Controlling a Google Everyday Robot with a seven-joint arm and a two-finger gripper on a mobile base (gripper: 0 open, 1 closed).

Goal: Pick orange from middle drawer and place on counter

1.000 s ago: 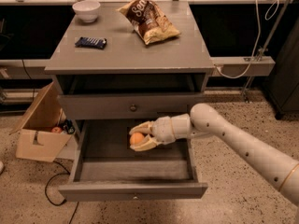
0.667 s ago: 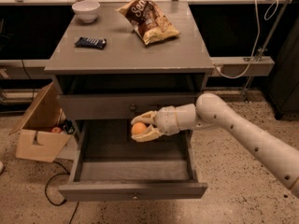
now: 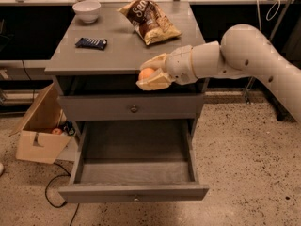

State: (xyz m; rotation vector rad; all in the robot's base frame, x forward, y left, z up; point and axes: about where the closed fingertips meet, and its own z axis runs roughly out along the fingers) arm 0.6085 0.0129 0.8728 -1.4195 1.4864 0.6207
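Grey counter [image 3: 127,53]: white bowl [image 3: 87,11], candy bar [image 3: 91,43], chip bag [image 3: 149,20]; pincer [image 3: 142,76] clasping orange [image 3: 147,73] at front edge.

One camera looks down from before the cabinet [image 3: 131,108], fairly near; the claw [image 3: 149,75] grips the orange [image 3: 146,73] at the table's [image 3: 117,55] front edge.

The cream-coloured gripper [image 3: 149,75], at the front edge of the plain grey counter [image 3: 117,55], clasps the bright orange [image 3: 146,73]. The middle drawer [image 3: 134,192] is the same flat grey. Near the back left corner sits a white bowl [image 3: 87,9], with a dark blue wrapper [image 3: 91,43] and a brown-and-yellow chip bag [image 3: 149,20].
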